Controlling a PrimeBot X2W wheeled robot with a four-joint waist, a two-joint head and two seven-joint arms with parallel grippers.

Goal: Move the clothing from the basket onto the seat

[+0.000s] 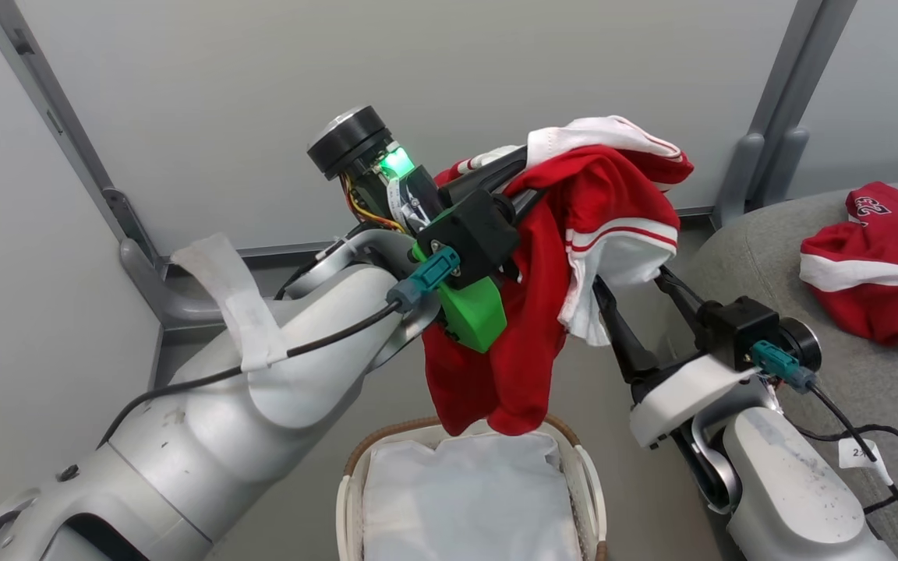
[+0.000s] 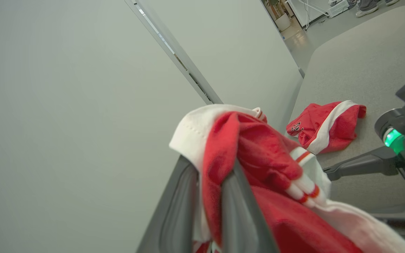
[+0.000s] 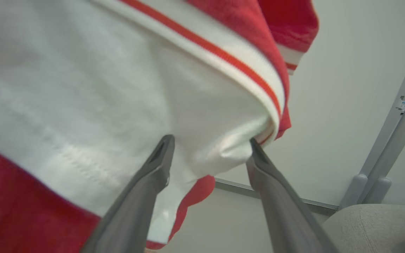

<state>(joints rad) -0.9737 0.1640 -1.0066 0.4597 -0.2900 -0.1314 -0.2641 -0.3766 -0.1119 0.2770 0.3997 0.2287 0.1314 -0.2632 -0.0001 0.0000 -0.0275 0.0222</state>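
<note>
Clamping a red jersey (image 1: pixel 531 327), the left gripper (image 2: pixel 210 168) holds it aloft, the basket (image 1: pixel 357 454) below; the right gripper (image 3: pixel 210 140), jaws apart, touches its white panel (image 3: pixel 118 88) from beneath. Another jersey (image 1: pixel 874 269) lies on the seat (image 1: pixel 761 234) beyond.

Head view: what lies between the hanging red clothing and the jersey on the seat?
The open right end effector and bare grey seat, in the head view.
</note>
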